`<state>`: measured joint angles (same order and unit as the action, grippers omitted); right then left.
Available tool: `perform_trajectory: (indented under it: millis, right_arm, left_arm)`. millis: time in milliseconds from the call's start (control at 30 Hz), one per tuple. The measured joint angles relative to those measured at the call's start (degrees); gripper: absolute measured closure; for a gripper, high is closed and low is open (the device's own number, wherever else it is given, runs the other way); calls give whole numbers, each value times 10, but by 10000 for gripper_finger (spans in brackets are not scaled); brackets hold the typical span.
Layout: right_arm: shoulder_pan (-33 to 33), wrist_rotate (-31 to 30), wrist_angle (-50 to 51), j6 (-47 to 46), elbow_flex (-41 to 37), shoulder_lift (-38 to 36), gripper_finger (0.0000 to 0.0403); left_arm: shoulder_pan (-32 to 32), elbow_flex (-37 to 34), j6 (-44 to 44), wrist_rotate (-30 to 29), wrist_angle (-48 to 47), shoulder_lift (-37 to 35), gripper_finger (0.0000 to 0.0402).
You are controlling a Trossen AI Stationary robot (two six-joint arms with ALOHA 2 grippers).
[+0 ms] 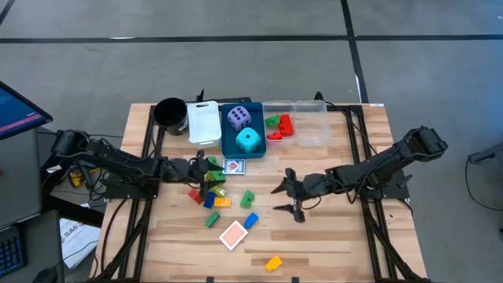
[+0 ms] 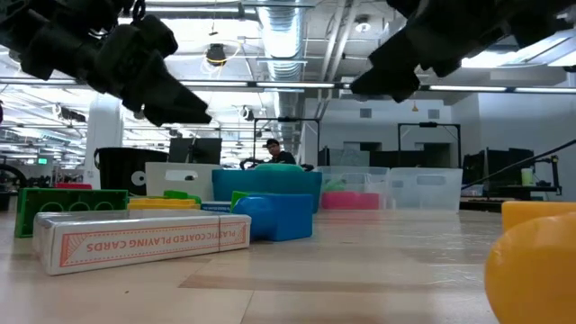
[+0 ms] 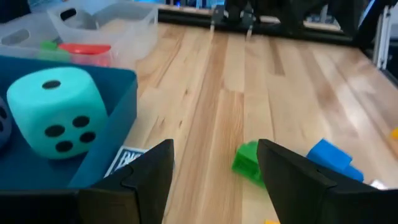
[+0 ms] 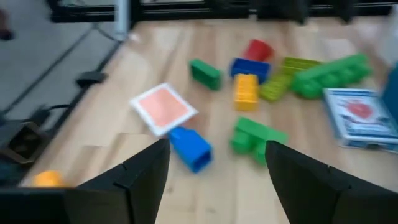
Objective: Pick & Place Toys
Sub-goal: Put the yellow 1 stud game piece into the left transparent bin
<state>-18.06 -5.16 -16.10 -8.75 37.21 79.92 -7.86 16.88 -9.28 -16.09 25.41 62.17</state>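
You are reading "COATED PLAYING CARDS" on the card box [image 2: 144,241] lying nearest the low camera. The toy bricks [image 1: 216,196] are lying scattered at table centre, with both dice [image 1: 244,130] sitting in the blue bin [image 1: 226,140] at 12 o'clock. The left gripper [image 1: 206,171] is hovering above the bricks, fingers apart and empty. The right gripper [image 1: 287,196] is moving at 3 o'clock of them, fingers apart.

colours around the blue bin [image 1: 233,139]
inside it: purple die [image 1: 239,118] and cyan die [image 1: 249,141], both dark-dotted; beside it a clear bin [image 1: 310,126] with red and green bricks [image 1: 279,126]; below, a blue-bordered card [image 1: 233,235] pack.
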Motion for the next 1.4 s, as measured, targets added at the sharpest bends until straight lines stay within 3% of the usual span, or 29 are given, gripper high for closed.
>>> perform_trajectory:
  millis: [167,367,633,733,900,1100,1400]
  right_arm:
    - [-30,40,0,20,0,0,143]
    - [-86,68,-12,66,-3,35,143]
    - [-167,69,-338,54,-51,195,143]
    - [-186,68,-403,36,-54,241,143]
    - [-205,39,-424,-7,-42,295,143]
    - [-221,-66,-432,-10,-28,345,143]
    - [-220,-43,-432,-35,0,367,143]
  left_arm:
    - [0,0,-12,0,31,0,179]
    - [0,0,-118,0,81,0,179]
    - [-13,0,-152,0,135,0,179]
    - [-20,0,-152,0,160,0,179]
    - [-31,0,-152,0,182,0,179]
    - [-46,0,-152,-1,186,0,179]
    - [-57,0,-152,-1,184,0,179]
